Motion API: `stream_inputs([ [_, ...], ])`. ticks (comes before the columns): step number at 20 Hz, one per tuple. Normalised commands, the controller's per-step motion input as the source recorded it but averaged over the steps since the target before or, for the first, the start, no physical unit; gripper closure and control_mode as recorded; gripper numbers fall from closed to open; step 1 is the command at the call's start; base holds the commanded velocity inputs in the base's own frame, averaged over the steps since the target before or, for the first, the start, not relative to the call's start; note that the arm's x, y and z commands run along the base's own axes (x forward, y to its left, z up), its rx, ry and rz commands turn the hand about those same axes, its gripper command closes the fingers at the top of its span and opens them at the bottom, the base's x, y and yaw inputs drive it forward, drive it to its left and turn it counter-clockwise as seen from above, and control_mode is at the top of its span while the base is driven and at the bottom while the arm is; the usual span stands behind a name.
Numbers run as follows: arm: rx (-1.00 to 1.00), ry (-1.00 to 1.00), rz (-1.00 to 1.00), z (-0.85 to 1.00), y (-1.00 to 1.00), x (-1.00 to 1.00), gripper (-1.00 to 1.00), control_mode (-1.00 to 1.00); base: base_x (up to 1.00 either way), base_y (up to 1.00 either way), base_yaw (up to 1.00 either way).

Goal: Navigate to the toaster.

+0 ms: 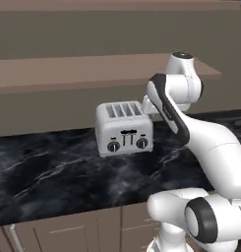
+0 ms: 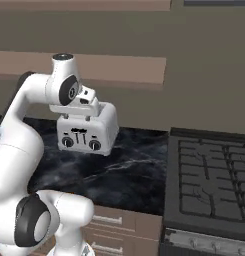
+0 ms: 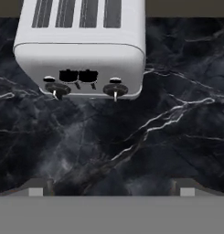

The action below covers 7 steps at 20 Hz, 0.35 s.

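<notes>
The silver-grey four-slot toaster [image 1: 124, 129] stands on the black marble counter [image 1: 53, 177] against the back wall, its two round black knobs and small levers facing me. From the right side the toaster [image 2: 96, 131] sits just under my hand. In the hand view the toaster [image 3: 81, 50] takes up the upper left, slots at the top and knobs below. My gripper [image 3: 113, 188] hangs over bare counter in front of it, open, fingertips [image 3: 40, 187] far apart with nothing between them.
A dark stove [image 2: 209, 180] with black grates adjoins the counter on the right. A brown shelf [image 1: 68, 71] runs along the wall above the toaster. Wooden drawers [image 2: 119, 225] sit below the counter's front edge.
</notes>
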Motion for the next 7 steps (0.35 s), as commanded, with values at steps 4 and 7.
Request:
stream_inputs([
  [4,0.0,0.0,0.0,0.0,0.0,0.0,-1.0,1.0,0.04,0.27,-0.23],
  [7,0.0,0.0,0.0,0.0,0.0,0.0,-1.0,1.0,0.0,0.37,-0.13],
])
